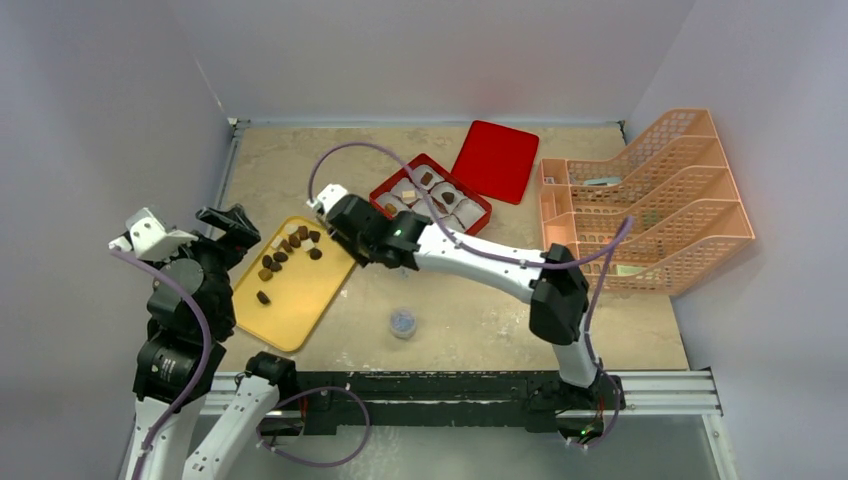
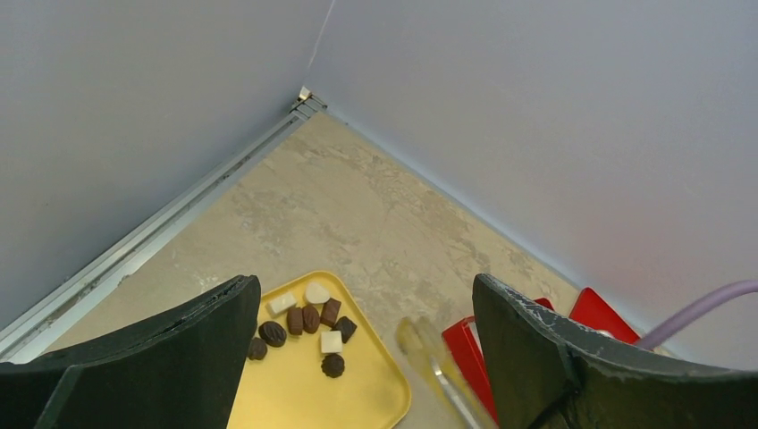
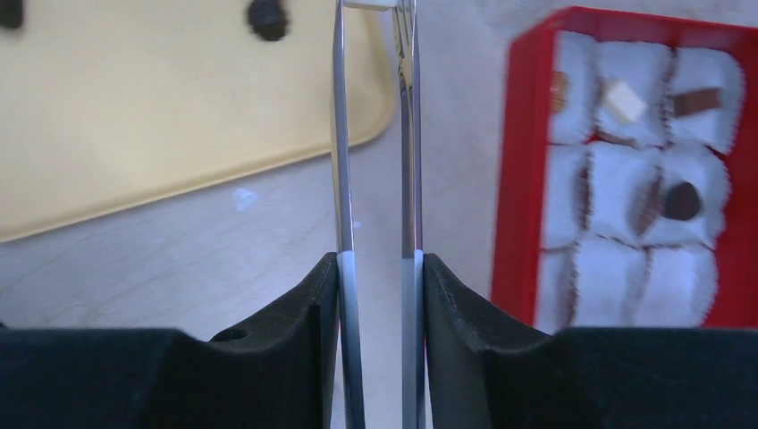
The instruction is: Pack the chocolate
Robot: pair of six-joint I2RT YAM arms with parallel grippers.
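the chocolate is mostly dark brown, a few pieces cream-white, on a plain yellow tray left of the right pincer. that pincer is matt black, its tweezers silver. to its right, a red box holds white frilled liners. the surface is mottled beige; the rack is peach lattice.

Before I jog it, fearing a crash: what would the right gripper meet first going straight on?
Probably bare table between yellow tray and red box, touched first by the tongs the right gripper holds; depth unclear.
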